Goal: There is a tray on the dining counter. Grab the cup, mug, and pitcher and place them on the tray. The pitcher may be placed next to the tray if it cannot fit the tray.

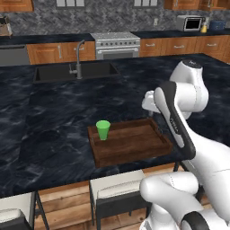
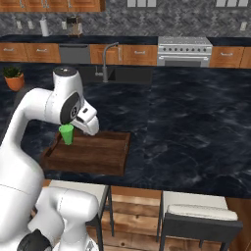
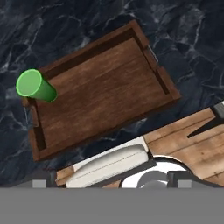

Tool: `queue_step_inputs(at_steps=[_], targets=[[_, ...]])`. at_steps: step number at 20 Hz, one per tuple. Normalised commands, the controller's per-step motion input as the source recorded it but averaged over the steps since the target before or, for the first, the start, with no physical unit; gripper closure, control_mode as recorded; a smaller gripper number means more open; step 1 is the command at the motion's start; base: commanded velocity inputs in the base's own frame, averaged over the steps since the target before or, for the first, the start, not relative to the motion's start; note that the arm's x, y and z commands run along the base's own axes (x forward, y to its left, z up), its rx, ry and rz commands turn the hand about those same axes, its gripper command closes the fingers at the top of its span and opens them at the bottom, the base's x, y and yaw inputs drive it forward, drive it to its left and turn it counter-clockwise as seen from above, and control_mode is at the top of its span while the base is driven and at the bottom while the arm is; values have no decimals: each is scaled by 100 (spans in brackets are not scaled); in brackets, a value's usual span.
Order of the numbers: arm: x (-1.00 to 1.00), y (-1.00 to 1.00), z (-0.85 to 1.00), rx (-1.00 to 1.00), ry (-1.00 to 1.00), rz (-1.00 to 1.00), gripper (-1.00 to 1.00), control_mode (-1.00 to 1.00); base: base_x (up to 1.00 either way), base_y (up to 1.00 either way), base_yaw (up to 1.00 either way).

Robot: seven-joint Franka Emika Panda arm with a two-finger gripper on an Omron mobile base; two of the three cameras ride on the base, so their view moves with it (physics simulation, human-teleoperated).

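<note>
While the gripper [image 1: 150, 105] is hanging open and empty above the tray [image 1: 134, 148], the bright green handleless cup [image 1: 103, 130] is standing upright in the tray's left end. No readable writing is showing.

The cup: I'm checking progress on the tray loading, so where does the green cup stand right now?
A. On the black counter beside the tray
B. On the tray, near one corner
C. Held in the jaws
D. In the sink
B: the cup stands upright inside the tray, close to a corner at one end, as the hand view also shows, with nothing gripping it.
</note>
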Motion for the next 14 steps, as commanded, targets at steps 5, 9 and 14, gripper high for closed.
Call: queue_step_inputs(at_steps=[5, 9, 14], targets=[[-37, 0, 22, -4, -2, 10, -100, -100, 0, 0, 0], [-38, 0, 6, 0, 0, 1, -100, -100, 0, 0, 0], [-41, 0, 4, -6, 0, 5, -100, -100, 0, 0, 0]])
